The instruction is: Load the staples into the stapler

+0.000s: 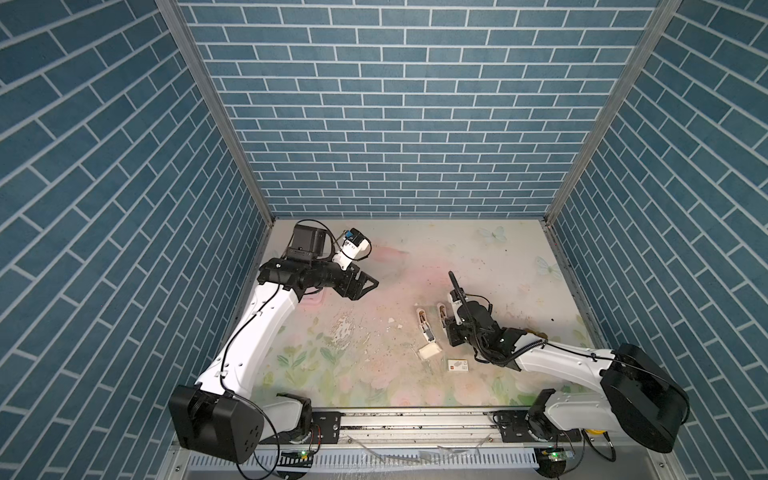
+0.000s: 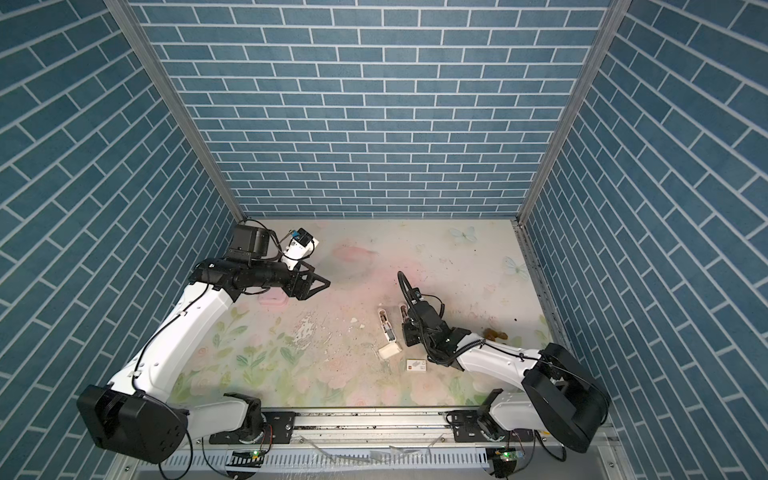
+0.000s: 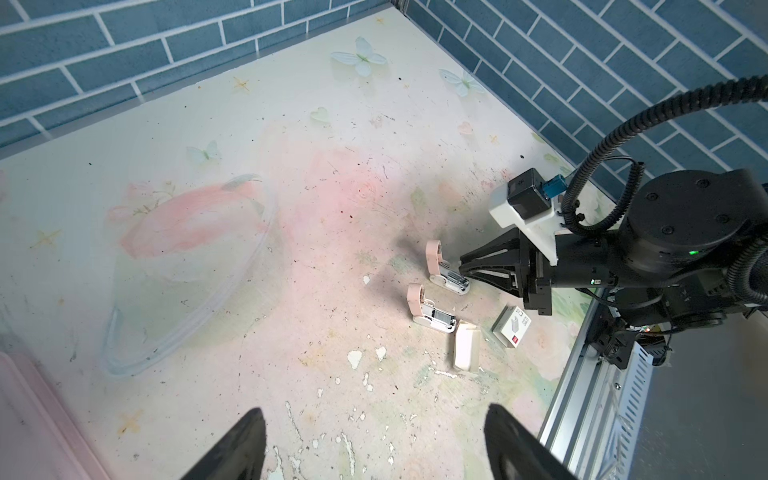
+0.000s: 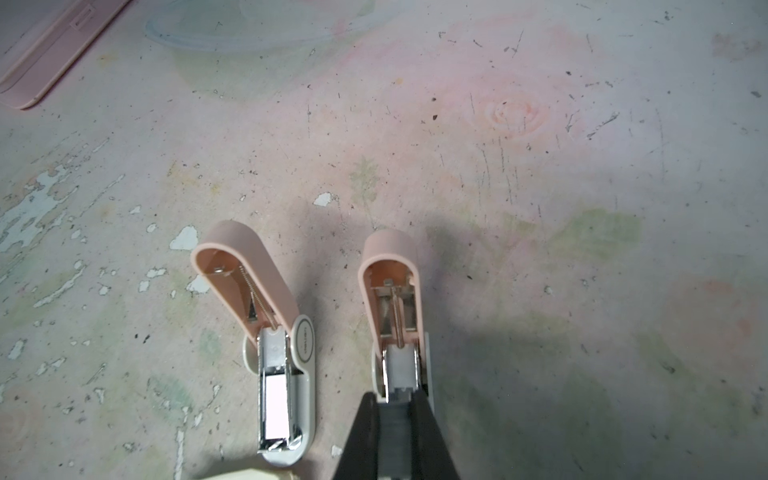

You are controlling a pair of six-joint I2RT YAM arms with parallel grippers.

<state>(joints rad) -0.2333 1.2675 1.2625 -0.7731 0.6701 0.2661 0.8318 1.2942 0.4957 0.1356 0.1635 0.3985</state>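
Two mini staplers lie side by side with their pink lids swung open. In the right wrist view, the one [image 4: 282, 374] away from my gripper has a bright strip in its metal channel. My right gripper [image 4: 394, 405] is shut on the staples [image 4: 395, 440], a grey strip whose front end meets the channel of the other stapler [image 4: 395, 299]. Both top views show this pair [image 1: 424, 322] [image 2: 404, 312] right of centre with the right gripper [image 1: 448, 322] on them. My left gripper [image 3: 375, 409] is open and empty, raised at the far left [image 1: 368, 286].
A plain white card tray [image 1: 429, 351] and a white sleeve with a red square [image 1: 457, 365] lie just in front of the staplers. A pink flat case [image 1: 311, 300] sits under the left arm. A clear plastic lid [image 3: 187, 270] rests on the worn floral mat.
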